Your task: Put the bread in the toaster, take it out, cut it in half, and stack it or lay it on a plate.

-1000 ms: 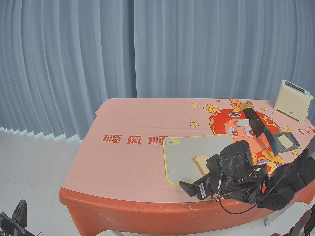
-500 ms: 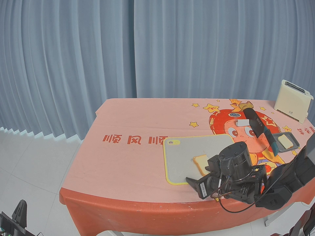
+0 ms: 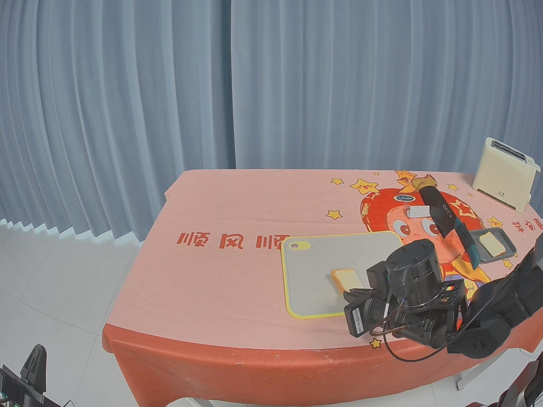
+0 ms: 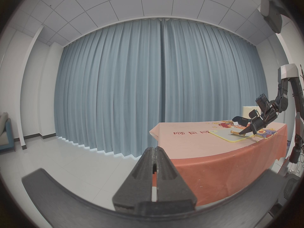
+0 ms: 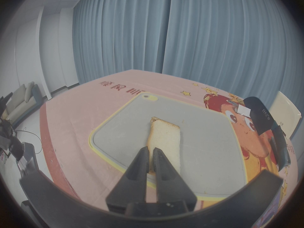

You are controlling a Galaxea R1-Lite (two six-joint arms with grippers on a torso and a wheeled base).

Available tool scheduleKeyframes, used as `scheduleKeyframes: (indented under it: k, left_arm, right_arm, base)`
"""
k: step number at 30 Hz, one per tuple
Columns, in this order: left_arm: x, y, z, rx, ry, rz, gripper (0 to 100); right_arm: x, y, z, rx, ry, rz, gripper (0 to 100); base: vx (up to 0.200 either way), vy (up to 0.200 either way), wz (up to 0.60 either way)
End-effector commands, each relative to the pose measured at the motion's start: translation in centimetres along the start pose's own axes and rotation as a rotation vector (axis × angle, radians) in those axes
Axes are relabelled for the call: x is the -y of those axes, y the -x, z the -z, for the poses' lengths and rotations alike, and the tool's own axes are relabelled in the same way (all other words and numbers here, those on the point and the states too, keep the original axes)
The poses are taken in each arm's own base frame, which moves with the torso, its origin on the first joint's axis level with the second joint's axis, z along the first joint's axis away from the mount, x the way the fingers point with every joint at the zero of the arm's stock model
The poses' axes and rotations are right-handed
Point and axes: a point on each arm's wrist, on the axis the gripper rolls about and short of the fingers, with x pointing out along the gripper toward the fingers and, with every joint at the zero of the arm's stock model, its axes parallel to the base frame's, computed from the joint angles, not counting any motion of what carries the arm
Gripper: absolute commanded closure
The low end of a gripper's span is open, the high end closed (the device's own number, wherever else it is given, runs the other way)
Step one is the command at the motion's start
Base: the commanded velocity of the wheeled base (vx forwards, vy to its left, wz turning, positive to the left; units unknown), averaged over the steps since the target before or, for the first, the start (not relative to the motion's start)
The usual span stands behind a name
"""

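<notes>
A half slice of bread point(image 3: 346, 280) point(image 5: 166, 141) lies flat on the grey cutting board point(image 3: 317, 255) point(image 5: 205, 149) with a yellow rim. My right gripper point(image 3: 352, 296) point(image 5: 151, 157) hovers at the bread's near end, fingers slightly open, with the bread seen between them. Another piece of bread point(image 3: 491, 243) rests in a small grey plate point(image 3: 509, 248) at the right. The white toaster point(image 3: 505, 173) point(image 5: 285, 113) stands at the far right corner. My left gripper point(image 4: 154, 163) is shut and hangs well off the table's left side.
A knife with a black blade point(image 3: 441, 210) point(image 5: 262, 116) and teal handle point(image 3: 467, 244) lies between the board and the plate. The pink tablecloth point(image 3: 226, 267) is bare left of the board. A blue curtain hangs behind.
My right gripper has swung from the board's front edge to the right and in toward the bread's near end. The bread, knife and plate stay put.
</notes>
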Motion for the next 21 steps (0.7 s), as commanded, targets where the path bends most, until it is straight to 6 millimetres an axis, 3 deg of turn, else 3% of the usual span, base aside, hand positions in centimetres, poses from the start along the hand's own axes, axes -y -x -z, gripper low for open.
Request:
scheduleKeyframes:
  k: [1, 9, 15, 21]
  left_arm:
    - [0.0, -0.1, 0.5, -0.015, 0.000, -0.001, 100]
    - [0.0, -0.1, 0.5, -0.015, 0.000, -0.002, 100]
    - [0.0, -0.1, 0.5, -0.015, 0.000, -0.002, 100]
    - [0.0, -0.1, 0.5, -0.015, 0.000, -0.004, 100]
  right_arm:
    - [0.6, 2.1, -1.7, 0.091, -0.031, -0.008, 100]
    - [3.0, 5.5, -3.3, 0.196, -0.097, 0.008, 100]
    - [4.7, 7.1, -2.3, 0.211, -0.135, 0.028, 100]
    - [5.0, 8.6, -1.5, 0.222, -0.135, -0.004, 100]
  base:
    - [0.000, 0.000, 0.00]
    - [0.000, 0.000, 0.00]
    - [0.000, 0.000, 0.00]
    - [0.000, 0.000, 0.00]
